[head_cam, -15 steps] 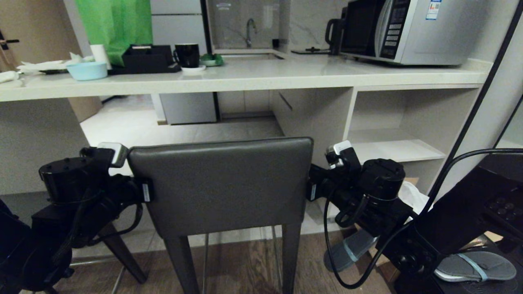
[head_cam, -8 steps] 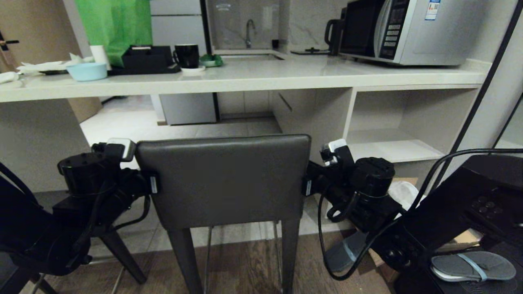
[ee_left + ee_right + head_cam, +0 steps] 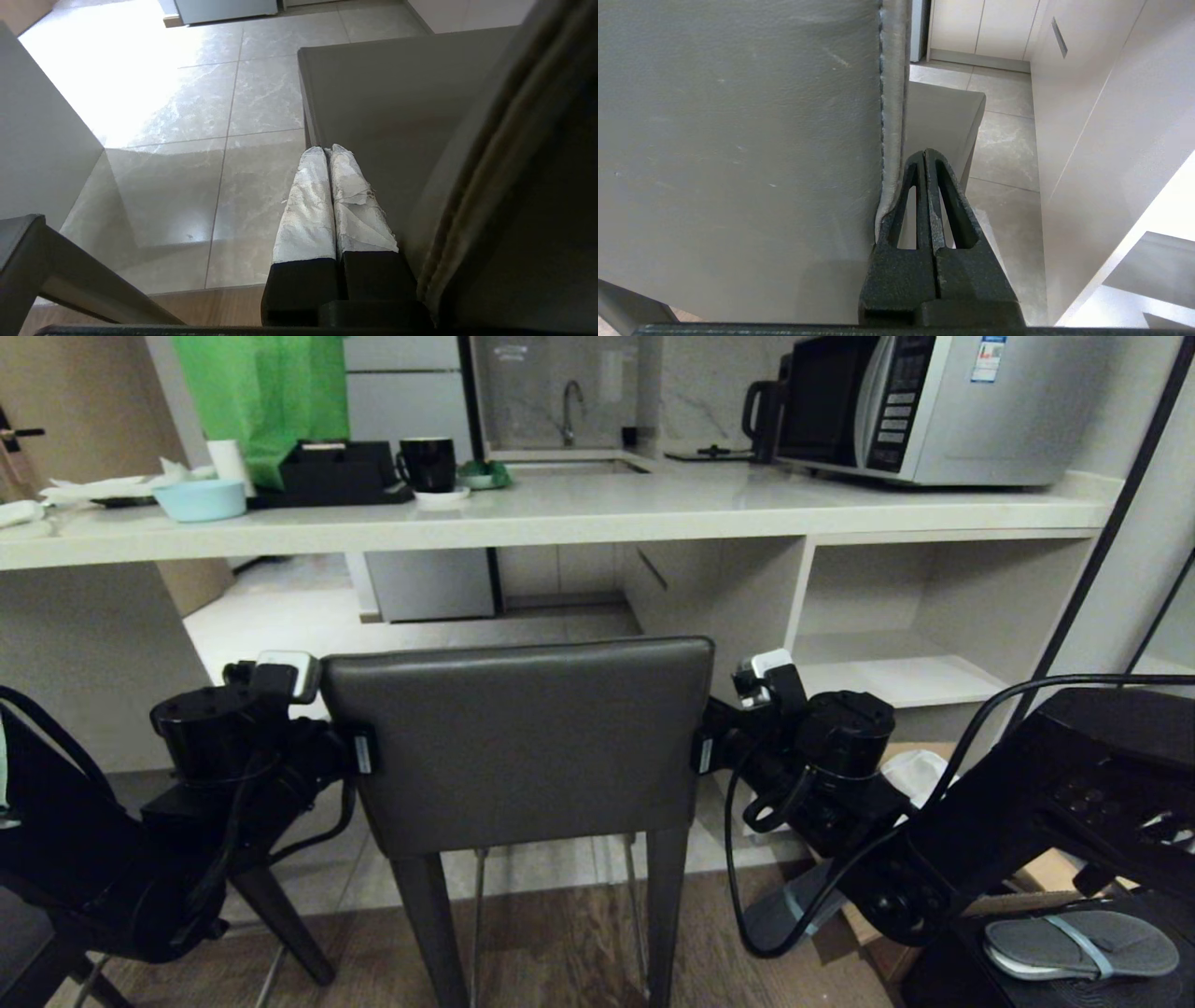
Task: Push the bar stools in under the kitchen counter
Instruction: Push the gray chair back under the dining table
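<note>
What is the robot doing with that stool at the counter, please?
The robot has a dark grey leather bar stool bracketed between its arms, facing the off-white stone-look kitchen counter. The left claw and right claw, both shut, sit against the backrest's two side edges. The stool stands short of the counter's open knee space, not yet tucked under.

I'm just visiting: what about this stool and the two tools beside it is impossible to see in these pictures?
- Stool: its feet are cut off by the head view's lower edge; its backrest hides the seat there.
- Left tool and right tool: in the head view the backrest and the arms hide their tips; the wrist views show both tools against the backrest's edges.
- Second stool: only part of it shows, behind the left arm.
</note>
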